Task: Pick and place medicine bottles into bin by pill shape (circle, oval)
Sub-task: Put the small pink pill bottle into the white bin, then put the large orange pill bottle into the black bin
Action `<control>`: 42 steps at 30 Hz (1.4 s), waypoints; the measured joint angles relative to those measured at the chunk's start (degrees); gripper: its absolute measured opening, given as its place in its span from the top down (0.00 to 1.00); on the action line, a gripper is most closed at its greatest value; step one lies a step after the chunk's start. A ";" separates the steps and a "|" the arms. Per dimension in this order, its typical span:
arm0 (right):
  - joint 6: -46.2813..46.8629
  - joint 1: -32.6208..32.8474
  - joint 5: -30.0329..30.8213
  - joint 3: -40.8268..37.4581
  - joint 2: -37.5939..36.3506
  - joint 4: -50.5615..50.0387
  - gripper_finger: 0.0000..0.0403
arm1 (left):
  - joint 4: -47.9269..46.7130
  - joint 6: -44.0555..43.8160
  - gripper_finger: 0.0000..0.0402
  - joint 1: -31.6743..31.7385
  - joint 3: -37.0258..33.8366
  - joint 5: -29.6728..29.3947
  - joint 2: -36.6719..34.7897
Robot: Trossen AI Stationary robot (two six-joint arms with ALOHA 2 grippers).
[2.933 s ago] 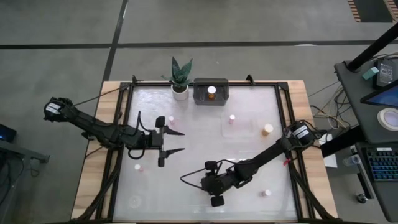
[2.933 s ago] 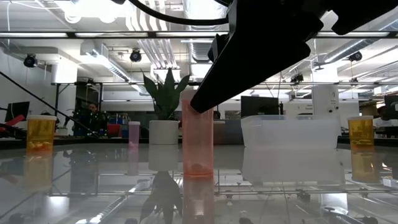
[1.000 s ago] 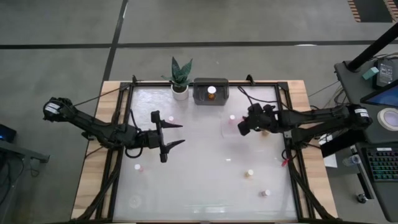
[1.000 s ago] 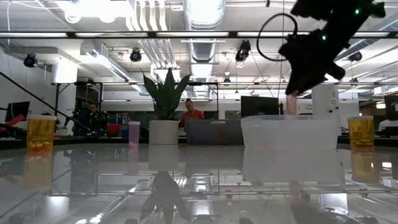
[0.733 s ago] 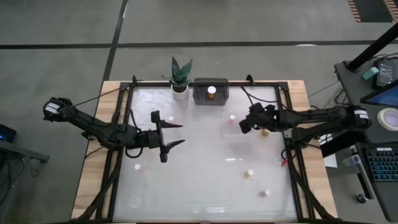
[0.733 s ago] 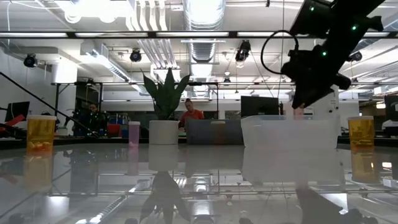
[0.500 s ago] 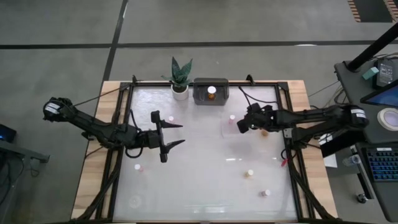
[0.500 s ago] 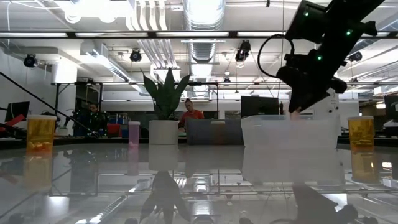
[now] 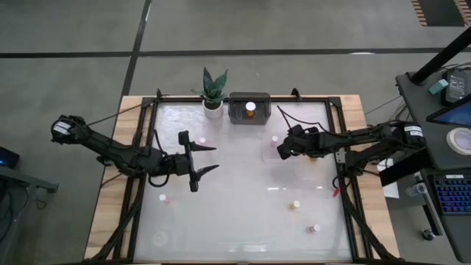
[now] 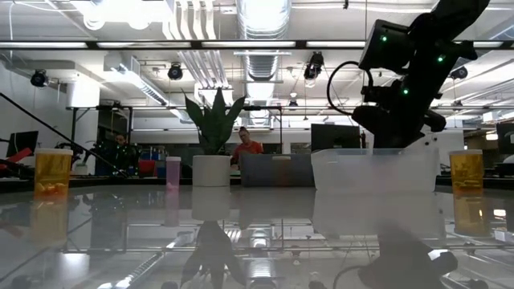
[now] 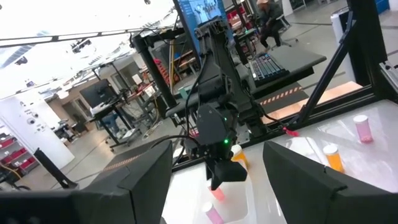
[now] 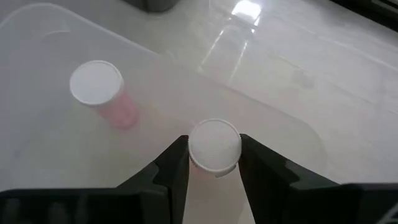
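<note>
Over on the left, the left gripper hangs above the table's left half with its fingers spread and nothing between them; it looks parked there to stay clear while the other arm works, with a small pinkish bottle standing on the glass near it, not yet sorted. At the far edge a potted plant stands beside a dark bin that already holds one amber bottle, presumably the home for one pill shape. Further right, the right gripper is lowered into the clear bin, clenched on a white-capped bottle held upright between the fingers, probably so it lands standing on the bin floor. Another pink bottle already stands in that bin, which suggests like is being set with like. Toward the near right of the table, two more bottles wait in the open.
</note>
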 joint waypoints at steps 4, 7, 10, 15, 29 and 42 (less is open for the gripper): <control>1.03 0.04 2.38 0.00 0.34 0.22 0.66 | 0.00 -0.01 0.41 0.00 0.00 -0.28 0.00; 1.51 0.02 2.93 0.00 0.34 0.38 0.63 | 0.00 -0.02 0.41 0.00 0.00 -0.28 0.00; 1.60 0.04 2.93 0.00 0.34 0.47 0.60 | 0.00 -0.02 0.41 0.00 0.00 -0.28 0.00; 1.44 0.02 2.93 0.00 0.25 0.45 0.56 | -0.01 -0.02 0.41 0.00 0.00 -0.28 0.00; 1.01 0.02 2.88 0.00 -0.43 -1.18 0.54 | 0.00 -0.02 0.41 0.00 0.00 -0.28 0.04; -1.11 0.04 2.52 0.14 -9.16 -2.59 0.54 | -0.02 -2.37 0.41 -0.02 -0.07 -0.26 0.81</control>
